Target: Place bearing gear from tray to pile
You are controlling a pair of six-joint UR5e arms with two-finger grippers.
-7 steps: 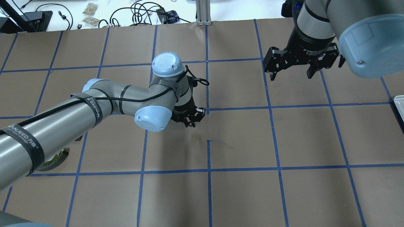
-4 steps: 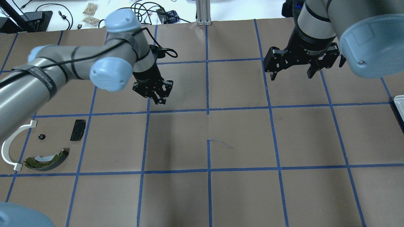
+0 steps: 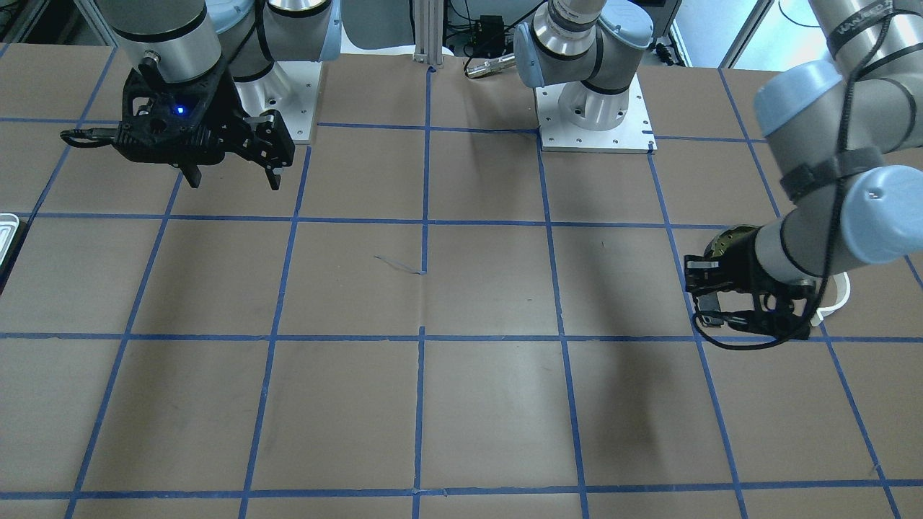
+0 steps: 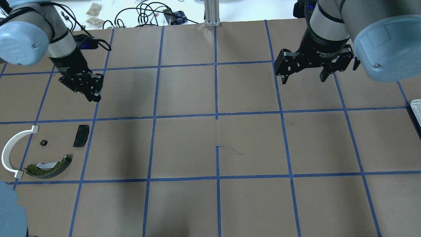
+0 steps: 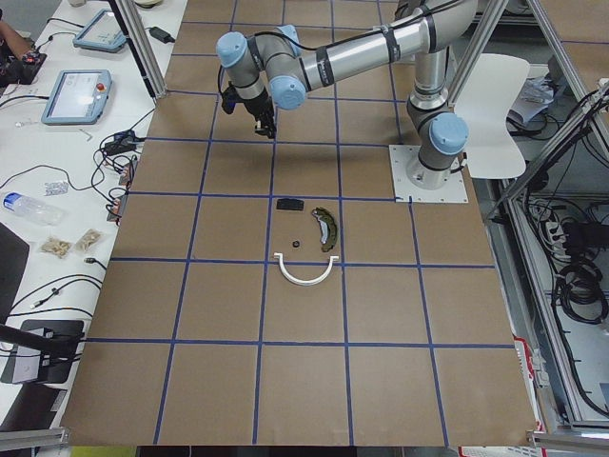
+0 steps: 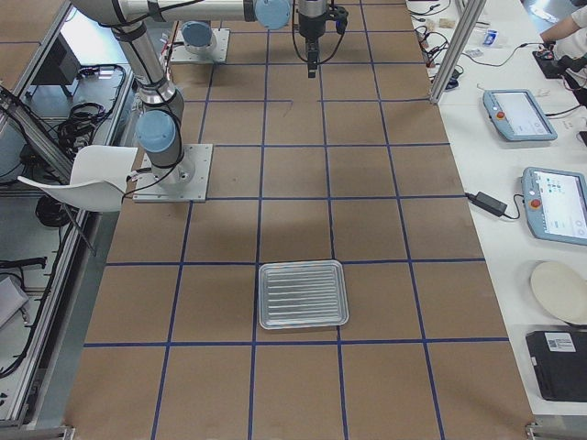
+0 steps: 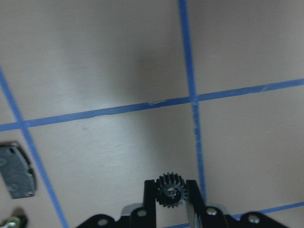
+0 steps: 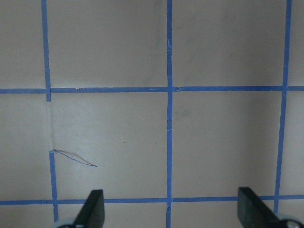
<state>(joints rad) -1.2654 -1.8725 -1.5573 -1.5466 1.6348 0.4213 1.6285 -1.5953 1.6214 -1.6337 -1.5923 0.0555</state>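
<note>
Four loose parts form the pile (image 4: 49, 169) close to the table's (image 4: 250, 204) left edge, on the robot's side. They are a white arc strip (image 4: 4, 155) outermost, a small dark round part (image 4: 42, 143), a dark rectangular pad (image 4: 81, 135) and an olive brake shoe (image 4: 54, 166), all lying flat with brown surface showing between most of them. Beyond the pad, toward the far edge, the left end effector (image 4: 93, 93) hangs above the table, apart from the pile. Its fingers are clamped on the bearing gear (image 7: 169, 194), a small black toothed wheel seen face-on in the wrist view. From there a wide run of brown surface crossed by blue tape lines (image 4: 217, 115) stretches across the middle. Over the far right part, the right end effector (image 4: 304, 79) hovers with its jaws spread wide and nothing between them. At the right edge the tray (image 6: 303, 295) lies flat, well apart from both arms.
</note>
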